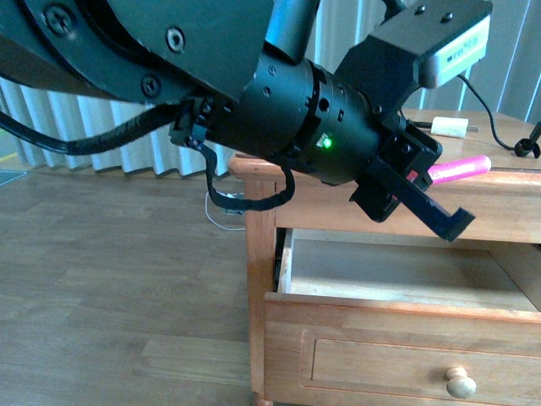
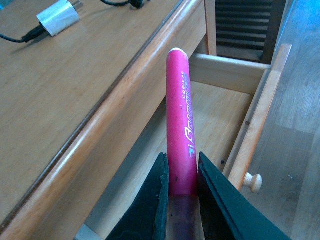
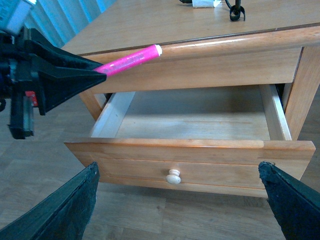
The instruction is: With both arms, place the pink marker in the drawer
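The left claw (image 2: 180,167) pinches the pink marker (image 2: 178,110) by the worktop (image 2: 60,100) edge. Only the right wrist view shows the right claw (image 3: 177,170) spread wide and the open drawer (image 3: 190,149) whole.

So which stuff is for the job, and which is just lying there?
For the job: pink marker, open drawer, left gripper holding the marker, right gripper open.
Just lying about: white charger plug, black cable.

The drawer (image 3: 200,117) stands open, free from above along its near part. The tabletop (image 3: 200,25) overhangs its far part.
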